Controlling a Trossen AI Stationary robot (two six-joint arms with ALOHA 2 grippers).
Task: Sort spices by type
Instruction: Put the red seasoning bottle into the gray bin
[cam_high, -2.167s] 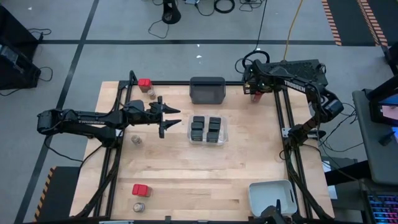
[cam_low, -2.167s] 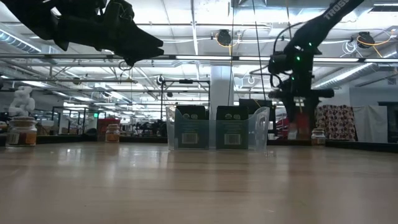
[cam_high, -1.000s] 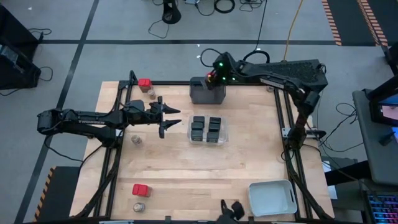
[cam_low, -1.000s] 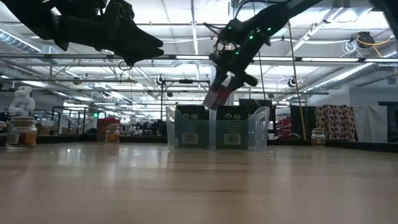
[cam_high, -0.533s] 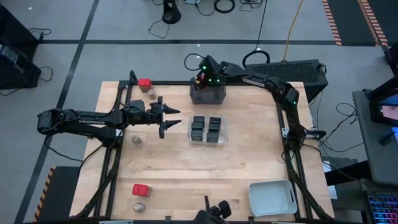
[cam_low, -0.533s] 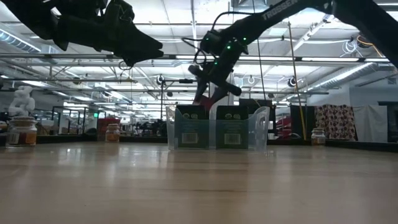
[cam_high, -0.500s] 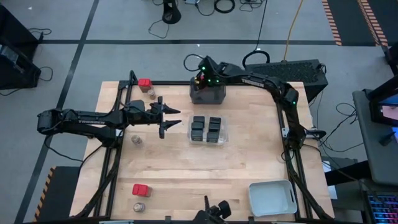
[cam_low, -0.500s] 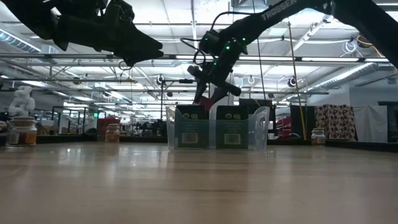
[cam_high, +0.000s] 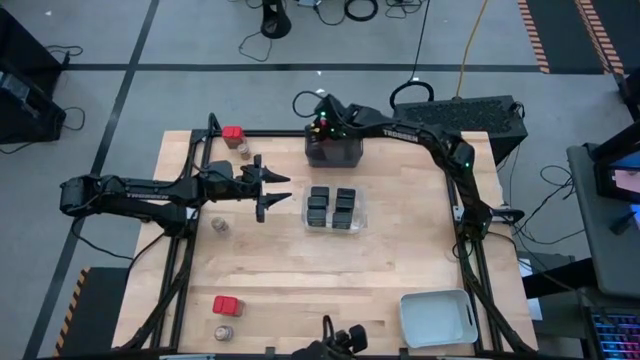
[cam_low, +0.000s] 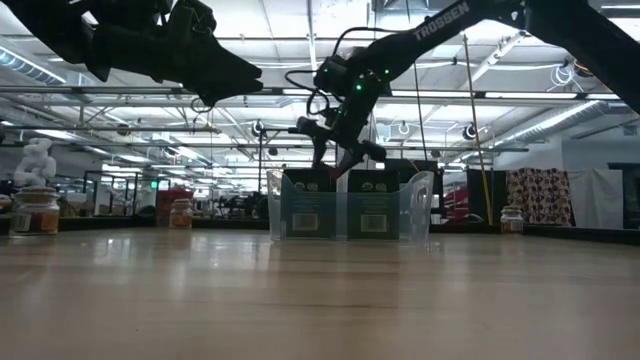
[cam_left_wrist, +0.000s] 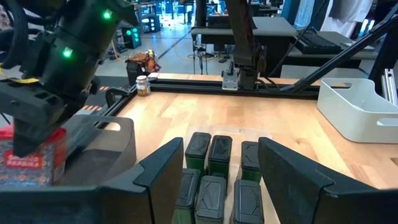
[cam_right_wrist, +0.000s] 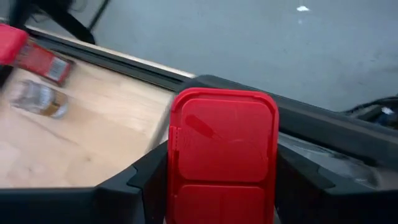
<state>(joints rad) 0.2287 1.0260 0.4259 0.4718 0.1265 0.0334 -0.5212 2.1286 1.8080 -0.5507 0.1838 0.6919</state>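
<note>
My right gripper (cam_high: 320, 128) is shut on a red-topped spice container (cam_right_wrist: 222, 143) over the far left corner of the dark grey tray (cam_high: 338, 150). My left gripper (cam_high: 283, 187) stands open in the air, left of the clear tray (cam_high: 360, 212), which holds several black boxy spices (cam_left_wrist: 211, 155). Another red-topped container (cam_high: 232, 133) and a round jar (cam_high: 243, 150) stand at the far left. A jar (cam_high: 218, 226) stands below the left arm. A red one (cam_high: 226, 305) and a jar (cam_high: 224, 332) stand near the front left. My right gripper pinches the red-topped container by its two opposite sides (cam_right_wrist: 171, 168), one finger (cam_right_wrist: 143, 180) on each, with the red lid facing the wrist. The fingers slant down from the table's far right. The container (cam_left_wrist: 32, 165) hangs roughly upright over the dark grey tray; whether it touches the tray I cannot tell.
A pale grey tray (cam_high: 437, 318) sits at the near right corner. A black frame rail (cam_high: 300, 133) runs round the table. Bare wood lies between the clear tray and the near edge.
My right gripper has carried the red-topped container along the far edge toward the table's left and slightly up, over the dark grey tray's far left corner, rolling its wrist as it went. My left gripper has kept still.
</note>
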